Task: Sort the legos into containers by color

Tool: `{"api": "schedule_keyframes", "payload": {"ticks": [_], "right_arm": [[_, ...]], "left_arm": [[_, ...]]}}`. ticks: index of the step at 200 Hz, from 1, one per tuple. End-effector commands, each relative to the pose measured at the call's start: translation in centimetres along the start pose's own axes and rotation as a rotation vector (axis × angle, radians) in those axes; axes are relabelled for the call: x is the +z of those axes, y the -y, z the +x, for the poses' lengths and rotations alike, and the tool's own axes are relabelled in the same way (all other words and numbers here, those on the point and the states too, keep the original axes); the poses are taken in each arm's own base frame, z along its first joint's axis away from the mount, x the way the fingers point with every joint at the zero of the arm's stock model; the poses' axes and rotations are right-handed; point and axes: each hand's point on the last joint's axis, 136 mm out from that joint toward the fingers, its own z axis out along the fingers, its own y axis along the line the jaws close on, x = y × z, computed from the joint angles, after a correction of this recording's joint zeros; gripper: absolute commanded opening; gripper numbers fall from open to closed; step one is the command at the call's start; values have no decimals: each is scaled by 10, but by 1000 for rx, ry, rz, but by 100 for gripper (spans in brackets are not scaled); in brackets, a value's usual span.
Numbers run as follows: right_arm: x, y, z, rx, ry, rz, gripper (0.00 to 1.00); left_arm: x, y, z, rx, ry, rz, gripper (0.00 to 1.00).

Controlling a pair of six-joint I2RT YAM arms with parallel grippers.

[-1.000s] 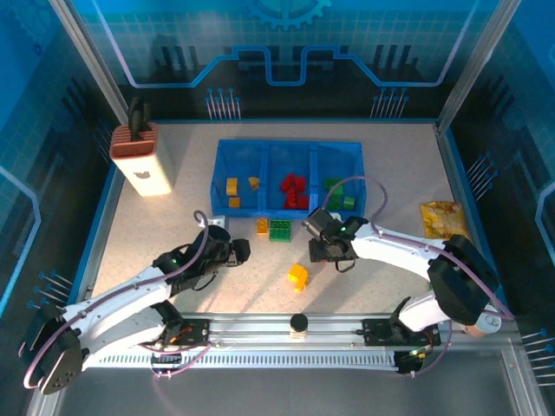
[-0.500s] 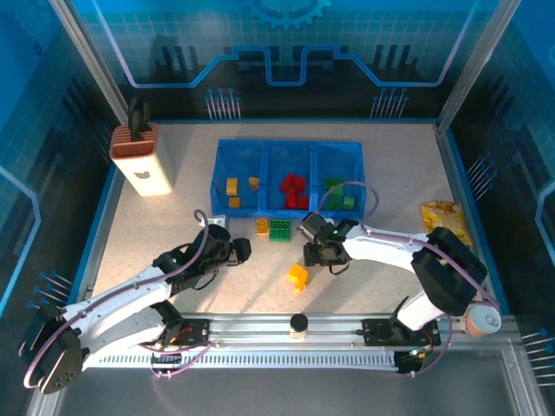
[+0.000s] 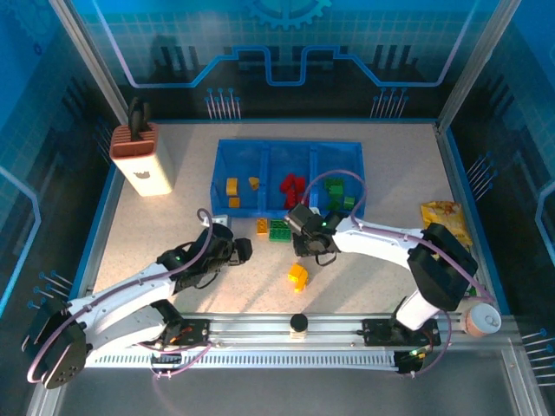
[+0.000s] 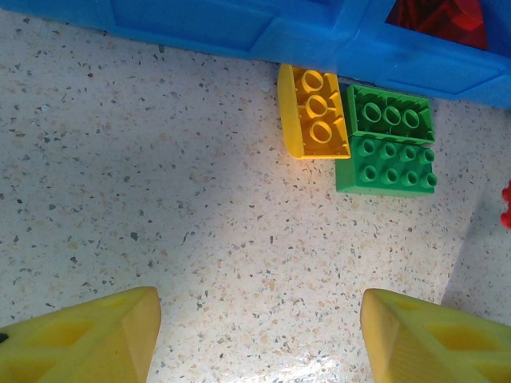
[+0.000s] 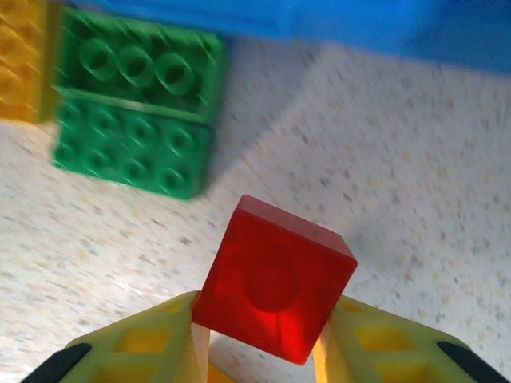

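My right gripper (image 5: 262, 316) is shut on a red lego (image 5: 274, 279), held just above the table; from above, this gripper (image 3: 308, 245) hovers just in front of the blue containers (image 3: 222, 152). Beside it lie a green lego pair (image 5: 136, 112) and a yellow lego (image 5: 20, 64), both against the bin wall. Another yellow-orange lego (image 3: 298, 276) lies nearer the arms. The compartments hold yellow legos (image 3: 232, 185), red legos (image 3: 293, 189) and green legos (image 3: 338, 192). My left gripper (image 4: 259, 339) stands open over bare table, short of the yellow lego (image 4: 314, 112) and green legos (image 4: 387, 142).
A white and brown box with a black handle (image 3: 140, 156) stands at the back left. A yellow snack packet (image 3: 444, 217) lies at the right edge. A black knob (image 3: 299, 323) sits on the front rail.
My right gripper has slid left toward the loose bricks and closed on the red lego. The left arm has stayed put.
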Motion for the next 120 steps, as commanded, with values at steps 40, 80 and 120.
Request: {"api": "schedule_keyframes", "payload": {"ticks": [40,80,120], "right_arm": [[-7,-5,-92,-44,72,-5,36],[10,-8,-132,-42,46,1,41],[2,-23,-139,-50,66,-33,75]], "left_arm": [[-9,3,-13,-2,41,11,68],[-19,-5,-13,-7,61,-4,68],[-25,-14,-10,-8,73,-18,68]]}}
